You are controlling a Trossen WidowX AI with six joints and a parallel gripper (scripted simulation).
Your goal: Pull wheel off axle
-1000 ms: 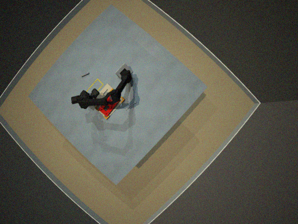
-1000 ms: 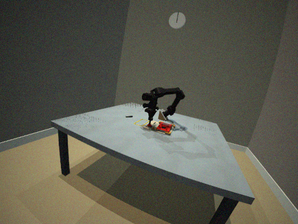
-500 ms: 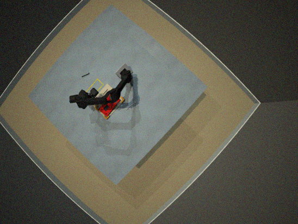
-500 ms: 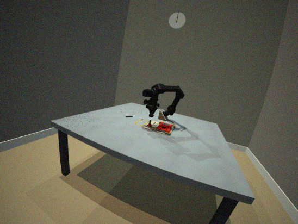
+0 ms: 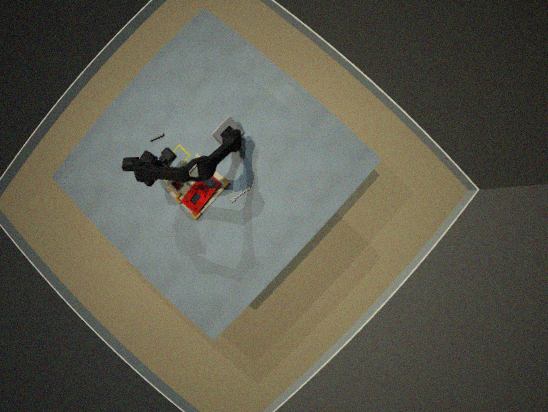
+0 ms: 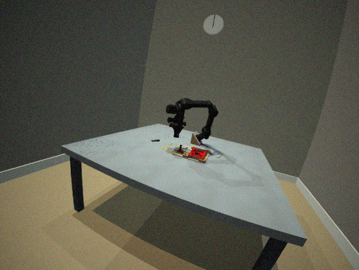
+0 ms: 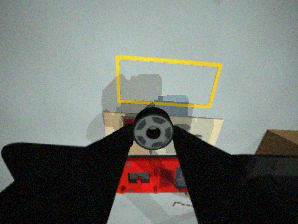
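The black and grey wheel point(image 7: 153, 144) is between the fingertips of my gripper point(image 6: 176, 135) point(image 7: 153, 128), which is shut on it. The gripper hangs above the board point(image 6: 184, 158) point(image 7: 212, 131), clear of the upright axle point(image 6: 180, 148), which stands on a red base. In the wrist view the wheel and fingers hide the axle. The marked area, a yellow outline point(image 5: 185, 150) point(image 6: 166, 147) point(image 7: 170, 61), lies flat on the table just beyond the axle end of the board. It is ahead of the wheel in the wrist view.
A red block point(image 5: 202, 196) point(image 6: 197, 153) sits on the board's other end. A small dark bar point(image 5: 157, 137) point(image 6: 155, 140) lies beyond the outline. A thin pale piece point(image 5: 241, 194) lies beside the board. A brown slanted panel point(image 6: 195, 139) point(image 7: 282, 142) stands near the arm's base.
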